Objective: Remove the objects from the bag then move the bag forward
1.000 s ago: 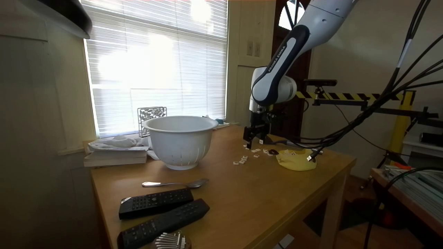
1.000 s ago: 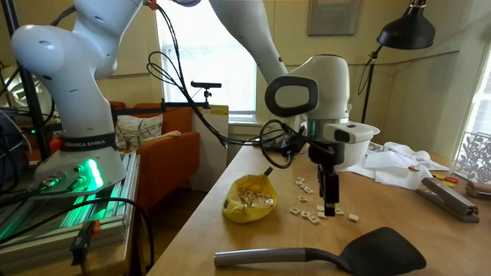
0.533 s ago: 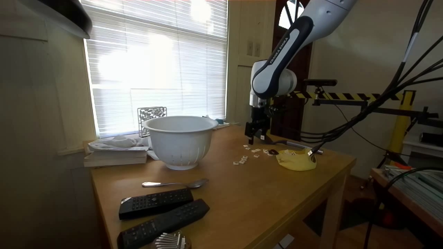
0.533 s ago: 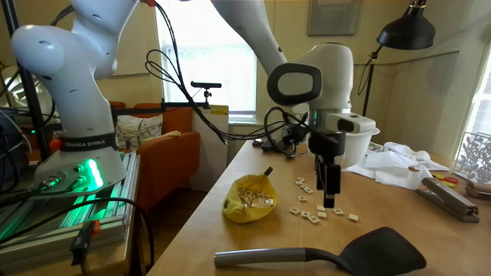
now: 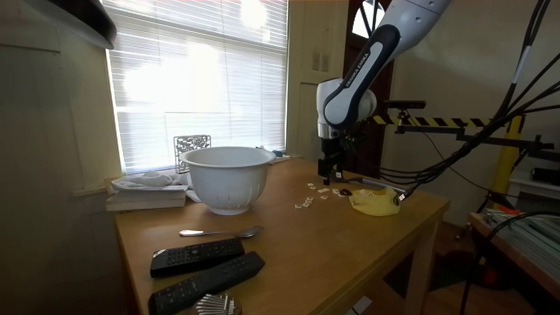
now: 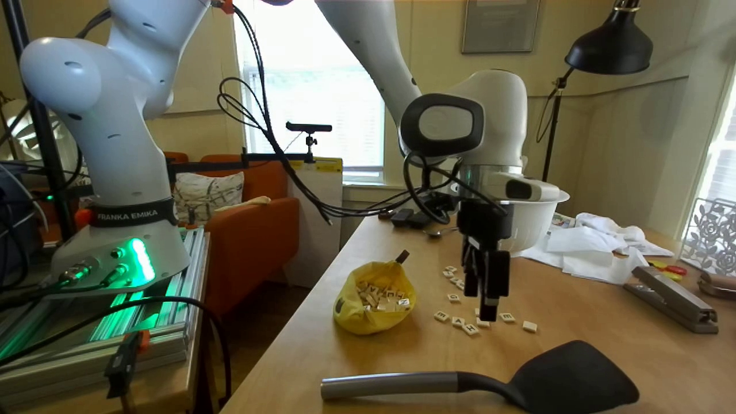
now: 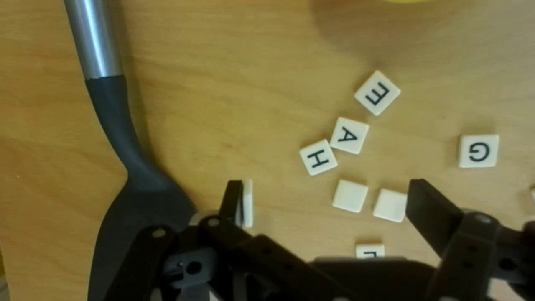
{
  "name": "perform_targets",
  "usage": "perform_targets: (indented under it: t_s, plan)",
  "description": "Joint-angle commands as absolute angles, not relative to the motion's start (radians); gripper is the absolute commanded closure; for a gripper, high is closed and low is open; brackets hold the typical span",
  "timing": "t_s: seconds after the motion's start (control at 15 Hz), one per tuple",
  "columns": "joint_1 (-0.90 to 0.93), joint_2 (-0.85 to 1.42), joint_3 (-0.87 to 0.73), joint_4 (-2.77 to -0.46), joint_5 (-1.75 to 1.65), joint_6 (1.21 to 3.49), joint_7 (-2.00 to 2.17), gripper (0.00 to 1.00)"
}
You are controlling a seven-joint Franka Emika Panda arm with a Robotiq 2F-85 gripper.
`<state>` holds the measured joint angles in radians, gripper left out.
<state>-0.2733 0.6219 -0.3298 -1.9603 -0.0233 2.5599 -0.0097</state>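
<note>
The yellow bag (image 6: 355, 322) stands open on the table with several letter tiles (image 6: 382, 298) inside. It also shows in an exterior view (image 5: 375, 205), and only its edge shows at the top of the wrist view (image 7: 407, 1). Several loose tiles lie beside the bag, among them E (image 7: 377, 93), H (image 7: 318, 157) and G (image 7: 479, 151). Two blank-faced tiles, one of them here (image 7: 350, 196), lie between the fingers as seen from the wrist. My gripper (image 7: 327, 196) is open, pointing down above the loose tiles. One tile (image 7: 248, 203) appears stuck to the inner face of one finger.
A spatula (image 7: 140, 179) lies beside the loose tiles. A white colander (image 5: 229, 179) stands farther along the table, with a spoon (image 5: 221, 232) and two remotes (image 5: 197, 257) beyond it. Papers (image 6: 592, 253) and a stapler (image 6: 673, 302) lie near the window side. Cables hang from the arm.
My gripper rose a little, shifting slightly right in an exterior view. It stays open with the tile on one finger. The bag has not moved.
</note>
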Motion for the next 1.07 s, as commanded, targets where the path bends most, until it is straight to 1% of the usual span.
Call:
perform_targets:
  t_s: [0.0,0.13,0.73,1.0]
  plan:
    - [-0.283,0.607,-0.322,-1.967,-0.067,2.529,-0.021,0.00]
    - [-0.306,0.596,-0.297,-1.966,-0.056,2.487,-0.068,0.00]
    - [-0.305,0.578,-0.311,-1.964,-0.075,2.392,-0.077,0.00]
    - [-0.349,0.554,-0.268,-1.975,-0.019,2.437,-0.113,0.00]
